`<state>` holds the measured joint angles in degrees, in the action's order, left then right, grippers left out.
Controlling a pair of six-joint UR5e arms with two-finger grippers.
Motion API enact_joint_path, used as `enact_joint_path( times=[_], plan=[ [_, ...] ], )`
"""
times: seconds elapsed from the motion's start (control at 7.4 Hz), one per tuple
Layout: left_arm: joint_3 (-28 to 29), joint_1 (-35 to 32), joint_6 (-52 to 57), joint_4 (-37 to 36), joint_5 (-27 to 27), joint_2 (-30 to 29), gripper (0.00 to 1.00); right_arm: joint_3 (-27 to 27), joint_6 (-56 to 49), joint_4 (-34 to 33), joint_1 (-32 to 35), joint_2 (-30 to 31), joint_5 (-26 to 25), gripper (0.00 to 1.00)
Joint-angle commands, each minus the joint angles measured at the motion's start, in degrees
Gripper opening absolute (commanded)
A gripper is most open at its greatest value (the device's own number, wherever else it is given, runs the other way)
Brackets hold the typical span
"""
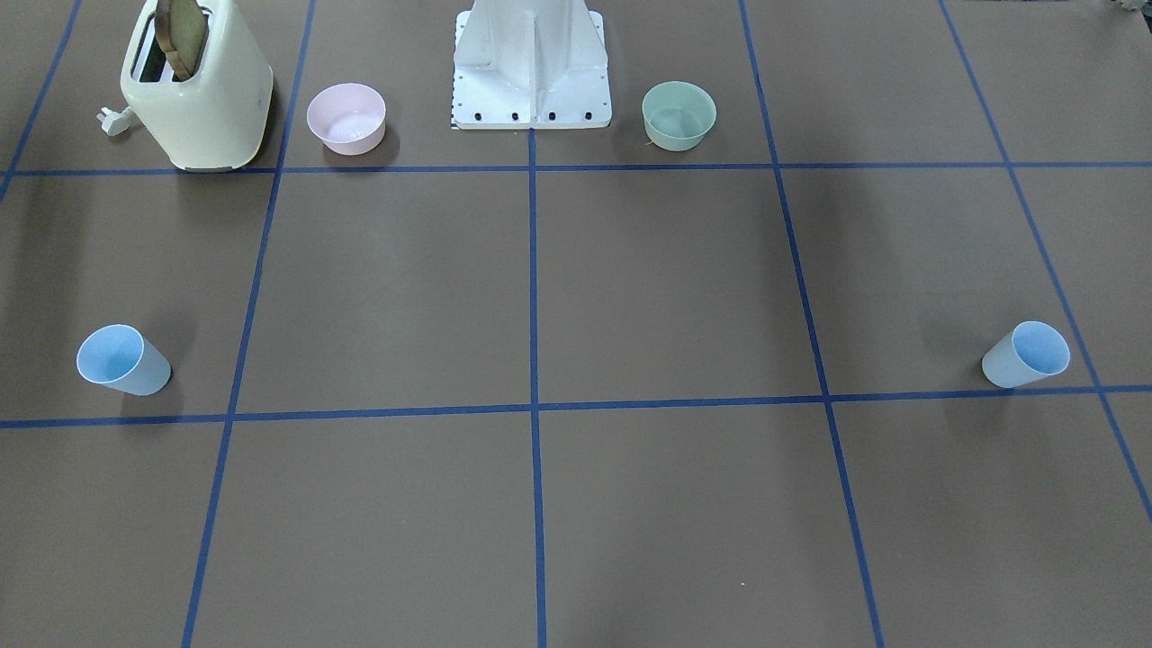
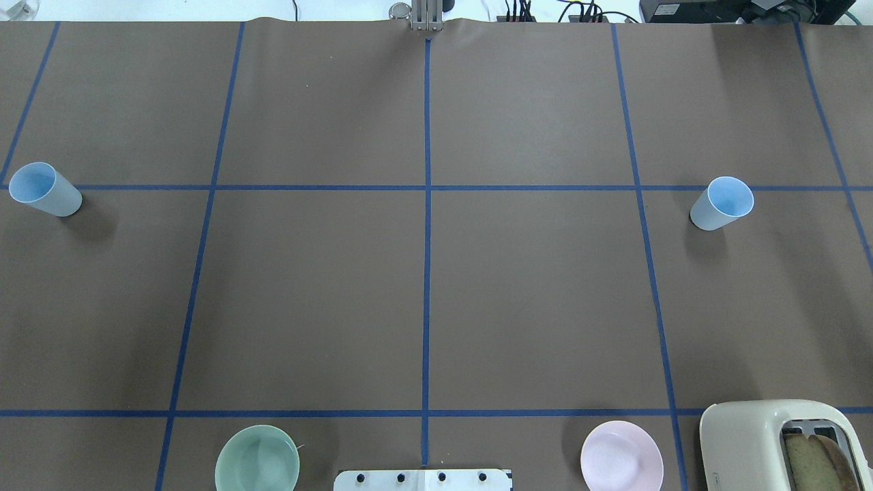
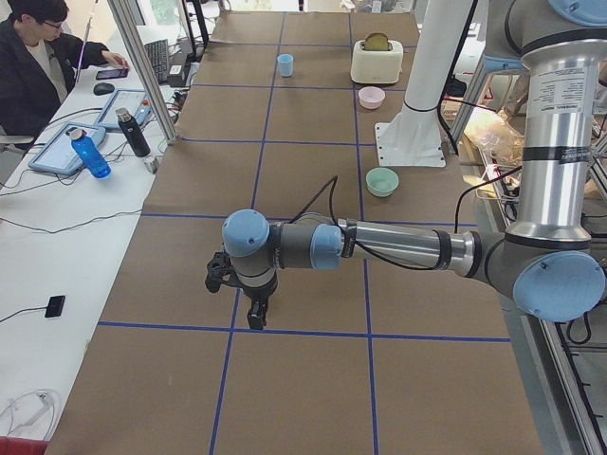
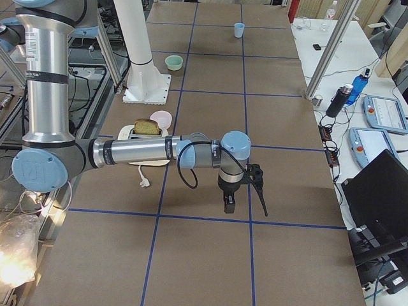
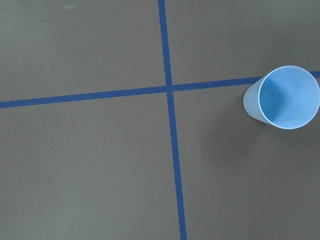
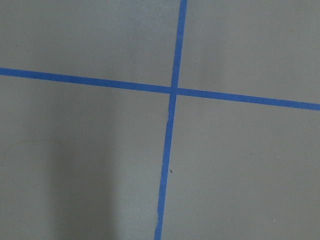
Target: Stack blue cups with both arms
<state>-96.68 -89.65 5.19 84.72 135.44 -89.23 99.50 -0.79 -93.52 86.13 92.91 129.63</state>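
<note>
Nothing of the stacking is showing as done: one blue cup (image 2: 44, 189) is standing upright near the left edge of the bench (image 2: 532, 307) and the other blue cup (image 2: 721, 203) near its right edge, well apart, neither held. The left gripper (image 3: 254, 318) is hanging near the left-edge cup, and the right gripper (image 4: 242, 201) is hanging over bare tape lines (image 6: 172, 90) toward the right edge; I cannot tell whether either one's jaws are apart or together. By my judgement, both pick-ups and the nesting are all waiting to be done.

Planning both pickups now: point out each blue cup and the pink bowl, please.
left blue cup (image 2: 45, 189), overhead view, inside its open mouth.
right blue cup (image 2: 722, 203), overhead view, inside its open mouth.
pink bowl (image 2: 621, 458), overhead view, bare inner floor.
</note>
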Motion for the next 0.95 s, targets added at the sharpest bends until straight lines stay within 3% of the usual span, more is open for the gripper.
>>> enact_joint_path(
  times=[0.0,0.54,0.81],
  plan=[
    [-0.7,0.0,-0.1,0.2,0.0,-0.2,0.98,0.1,0.0,0.1,0.0,0.0,0.0,1.0],
    [-0.5,0.0,-0.7,0.2,-0.2,-2.8,0.98,2.3,-0.1,0.0,0.0,0.1,0.3,1.0],
    [-0.7,-0.4,-0.5,2.6,-0.1,-4.4,0.98,2.6,0.0,0.4,-0.1,-2.8,-0.1,1.0]
  ],
)
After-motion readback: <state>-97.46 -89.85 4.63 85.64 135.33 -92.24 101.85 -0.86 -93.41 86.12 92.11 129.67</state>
